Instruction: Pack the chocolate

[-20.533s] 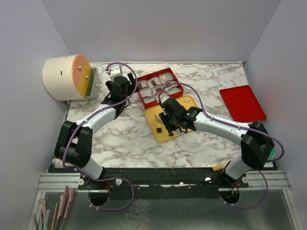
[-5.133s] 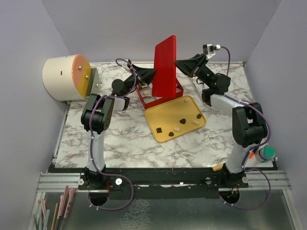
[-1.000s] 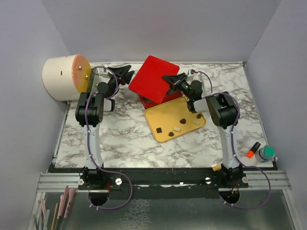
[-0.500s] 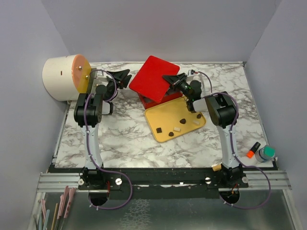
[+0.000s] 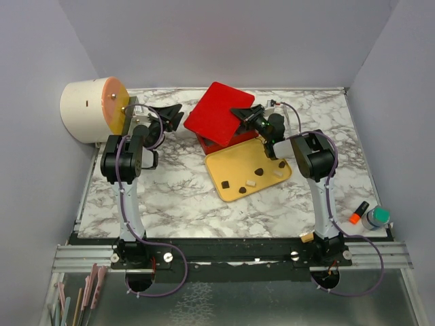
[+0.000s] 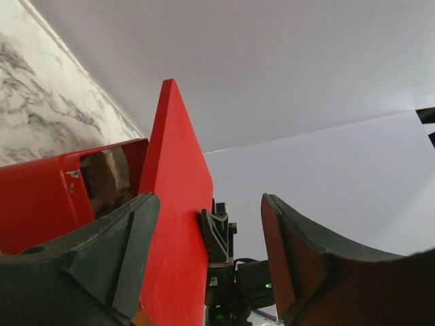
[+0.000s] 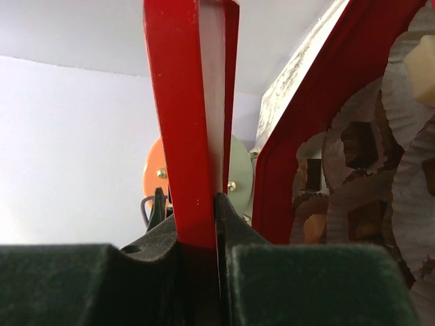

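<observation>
**Status.** Packing is partly done. Part of the chocolate (image 7: pixel 422 58) sits in its container and part lies outside it. The closing step appears to be in hand.

**Left gripper** (image 5: pixel 175 114). The jaws are spread and carry nothing. They point at the left edge of the red lid (image 5: pixel 219 112) and stand just short of it.

**Red lid.** It hangs tilted above the red box (image 5: pixel 216 145) and is not seated. The box stands at the rear of the worktop (image 5: pixel 170 193).

**Red box.** The right wrist view shows white paper cups (image 7: pixel 401 109) inside. Several hold one piece each, some dark and some cream. The lid hides the other cups, so a full count cannot be made.

**Right gripper** (image 5: pixel 245 116). The jaws pinch the right edge of the lid.

**Yellow tray** (image 5: pixel 231 166). It lies just in front of the box. About six loose pieces (image 5: pixel 259 170), dark and cream, are scattered on it apart from one another.

**Remaining work (judgement).** The tray pieces are unpacked. Seating the lid now would close the box without them.
</observation>
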Motion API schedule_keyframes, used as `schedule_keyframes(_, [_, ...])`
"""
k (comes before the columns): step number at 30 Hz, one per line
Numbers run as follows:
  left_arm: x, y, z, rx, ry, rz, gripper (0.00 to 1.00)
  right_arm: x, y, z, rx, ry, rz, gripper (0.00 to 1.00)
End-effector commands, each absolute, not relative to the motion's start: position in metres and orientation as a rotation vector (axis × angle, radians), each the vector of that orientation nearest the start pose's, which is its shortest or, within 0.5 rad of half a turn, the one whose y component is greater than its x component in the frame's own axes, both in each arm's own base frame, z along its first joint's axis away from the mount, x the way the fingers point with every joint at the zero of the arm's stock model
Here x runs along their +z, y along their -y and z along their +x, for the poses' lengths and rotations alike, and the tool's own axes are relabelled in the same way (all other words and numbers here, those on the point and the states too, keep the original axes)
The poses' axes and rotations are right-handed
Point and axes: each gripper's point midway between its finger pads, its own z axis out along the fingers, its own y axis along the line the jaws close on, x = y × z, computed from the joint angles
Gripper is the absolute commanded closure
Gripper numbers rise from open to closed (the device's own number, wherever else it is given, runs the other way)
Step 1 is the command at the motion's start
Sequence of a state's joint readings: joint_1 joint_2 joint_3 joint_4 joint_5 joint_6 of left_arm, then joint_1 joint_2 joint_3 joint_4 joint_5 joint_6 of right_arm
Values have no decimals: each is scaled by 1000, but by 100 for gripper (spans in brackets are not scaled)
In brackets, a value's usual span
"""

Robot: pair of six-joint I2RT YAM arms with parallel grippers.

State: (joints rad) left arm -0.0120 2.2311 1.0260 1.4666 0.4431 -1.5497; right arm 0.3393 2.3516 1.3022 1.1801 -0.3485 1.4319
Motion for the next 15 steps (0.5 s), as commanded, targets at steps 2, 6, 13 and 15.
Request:
schedule_keyframes(2, [190,95,519,-1492,-1290,-697,30,174,-293,535,1674,-1497,559,100])
schedule_keyframes(6, [190,93,510,-1450,-1322,-697,25,185,-293,533,1689,-1473,552,100])
schedule_keyframes(13, [190,97,495,-1413,-1367,-682,24,199,-298,530,1708,-1444,537,100])
schedule_keyframes(15, [187,99,491,-1404,-1387,-682,23,203,-301,529,1719,-1436,535,100])
